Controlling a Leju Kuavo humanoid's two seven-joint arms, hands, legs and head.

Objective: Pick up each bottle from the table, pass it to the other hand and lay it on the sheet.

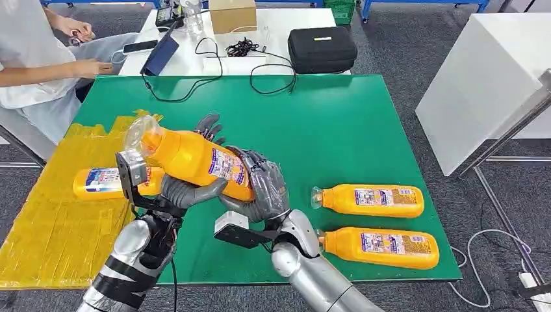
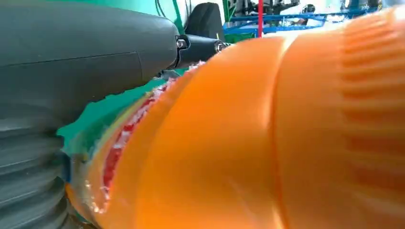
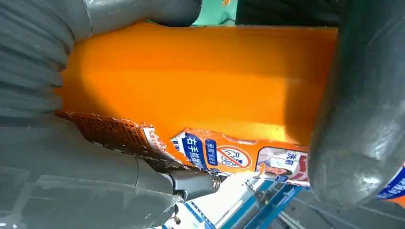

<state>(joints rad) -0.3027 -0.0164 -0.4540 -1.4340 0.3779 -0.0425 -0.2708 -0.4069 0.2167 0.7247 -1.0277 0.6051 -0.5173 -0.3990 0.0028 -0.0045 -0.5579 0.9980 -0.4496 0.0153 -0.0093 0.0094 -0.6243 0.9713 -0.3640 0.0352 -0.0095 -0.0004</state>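
An orange bottle (image 1: 188,158) with a clear cap and a printed label hangs tilted above the green table (image 1: 344,123), cap toward the yellow sheet (image 1: 58,221). My left hand (image 1: 190,190) grips its middle from below, fingers (image 1: 209,126) curling up behind it. My right hand (image 1: 263,184) clasps the bottle's base end. Up close, the bottle (image 2: 267,143) presses against the left thumb (image 2: 86,62), and the bottle (image 3: 191,81) lies between the right hand's fingers (image 3: 358,119). Another bottle (image 1: 104,182) lies on the sheet. Two more bottles (image 1: 370,199) (image 1: 380,247) lie on the table at the right.
A person (image 1: 32,58) sits at the far left beside the sheet. Behind the green table stands a white table (image 1: 279,19) with a black case (image 1: 321,49), a cardboard box (image 1: 232,14) and cables. A white cabinet (image 1: 481,84) stands to the right.
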